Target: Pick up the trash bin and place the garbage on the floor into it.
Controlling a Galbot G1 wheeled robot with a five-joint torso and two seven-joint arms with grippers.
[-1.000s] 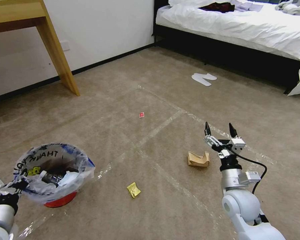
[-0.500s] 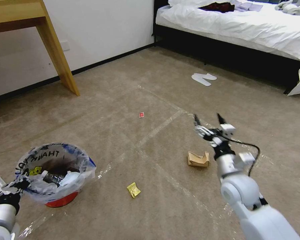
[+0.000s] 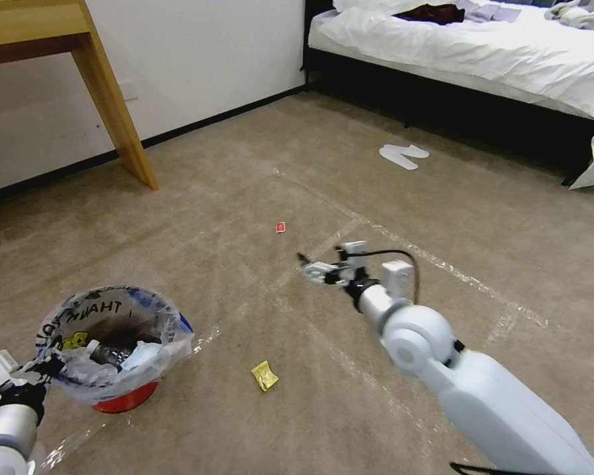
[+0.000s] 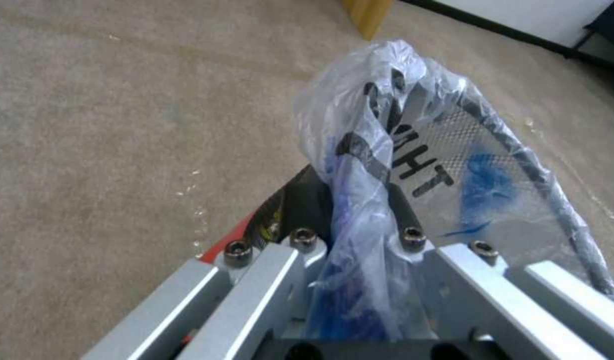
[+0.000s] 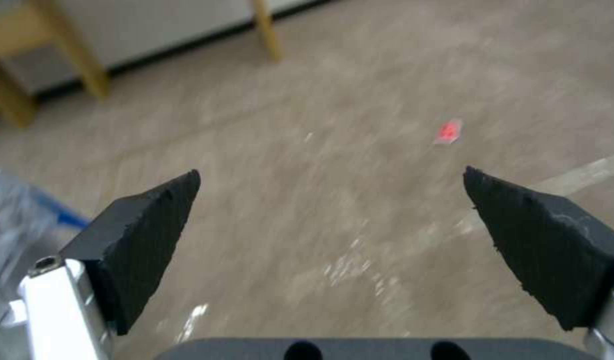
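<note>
Bedroom: one bed [image 3: 482, 46], one table [image 3: 59, 39], taped carpet [image 3: 211, 198]. Right gripper [image 3: 308, 265] reaches over mid-carpet, fingers [image 5: 146, 235] spread wide, empty. One bin [image 3: 112, 343] at front left; left gripper [image 4: 360, 260] clamped on its bagged rim. Two slippers [image 3: 402, 155] near bed. Litter on carpet: one yellow scrap [image 3: 264, 376], one red wrapper [image 3: 280, 227].

White slippers [image 3: 403, 156] lie near a white-sheeted bed [image 3: 482, 46]; wooden table leg [image 3: 115, 112] by wall
</note>
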